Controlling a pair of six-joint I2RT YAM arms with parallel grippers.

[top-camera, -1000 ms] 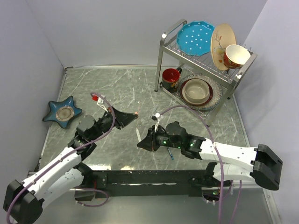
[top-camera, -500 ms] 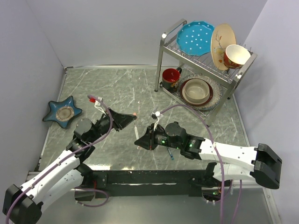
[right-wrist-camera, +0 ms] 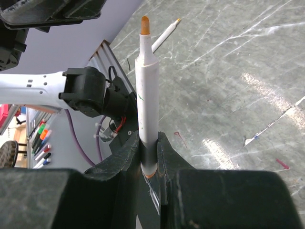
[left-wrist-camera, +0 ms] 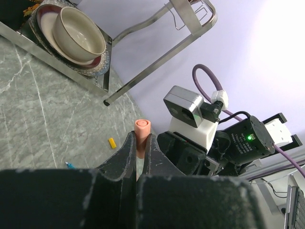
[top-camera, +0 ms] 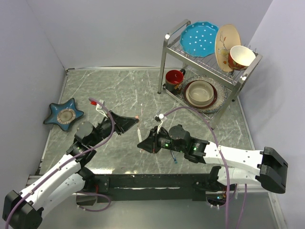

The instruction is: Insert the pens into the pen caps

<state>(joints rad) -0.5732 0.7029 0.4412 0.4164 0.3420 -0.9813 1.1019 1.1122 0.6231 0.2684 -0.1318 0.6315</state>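
Note:
My left gripper [left-wrist-camera: 141, 139] is shut on a red-orange pen cap [left-wrist-camera: 142, 130], whose end sticks out past the fingertips. My right gripper [right-wrist-camera: 148, 139] is shut on the lower barrel of a white pen [right-wrist-camera: 146, 90], whose orange tip points away from the fingers. In the top view the left gripper [top-camera: 135, 119] and the right gripper [top-camera: 142, 144] face each other a short gap apart, above the middle of the table. A yellow-orange cap [left-wrist-camera: 112, 142] lies on the table. A second white pen [right-wrist-camera: 164, 34] lies beyond the held one. A blue-teal pen [top-camera: 174, 157] lies beside the right arm.
A metal dish rack [top-camera: 167, 52] stands at the back right with plates, a bowl [top-camera: 200, 91] and a red mug [top-camera: 174, 78]. A blue star-shaped dish [top-camera: 64, 114] sits at the left. Walls close in the table at the back and on both sides.
Both grippers have shifted slightly, bringing the cap and the pen tip a little closer together. Both grips are unchanged.

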